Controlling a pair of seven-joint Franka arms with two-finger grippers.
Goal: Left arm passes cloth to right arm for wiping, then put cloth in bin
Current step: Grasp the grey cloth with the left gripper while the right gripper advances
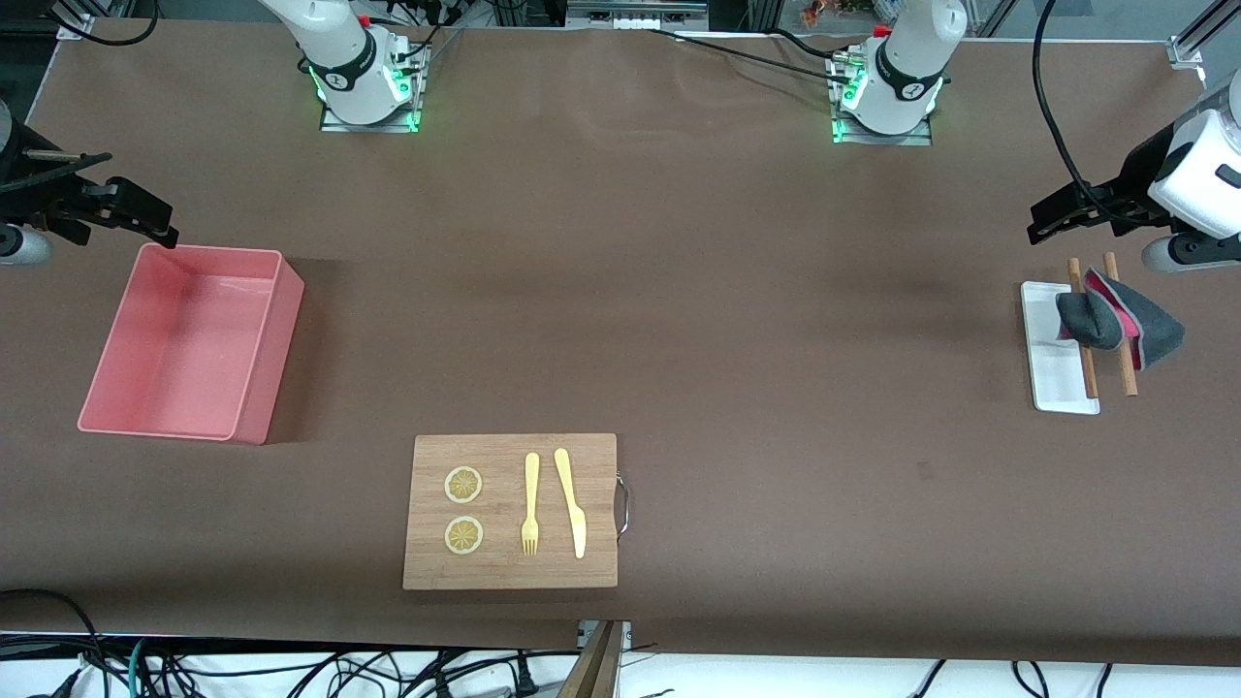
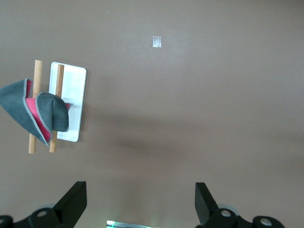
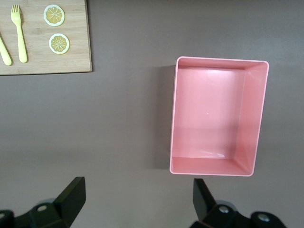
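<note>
At my right arm's end of the table my right gripper hangs in the air with its fingers spread wide and nothing between them — it is over the table just at the farther corner of the bin. The bin, a salmon-pink tub with low walls, sits flat on the brown table and I see nothing in it.

Toward the middle, nearer the front camera, lies the wooden cutting board. On it are two lemon slices, one nearer the camera than the other, then a yellow fork and a yellow knife lying side by side, well apart from the slices. A metal handle sticks out from the board's edge on my left arm's side.

At my left arm's end sits a flat white tray. Two wooden sticks lie alongside each other, one on the tray and one just beside it. The cloth is draped across both sticks, bunched up, dark grey outside with pink showing in the folds.

My left gripper hovers over the table near the tray — its fingers are wide apart too, holding nothing, clear of the cloth.
</note>
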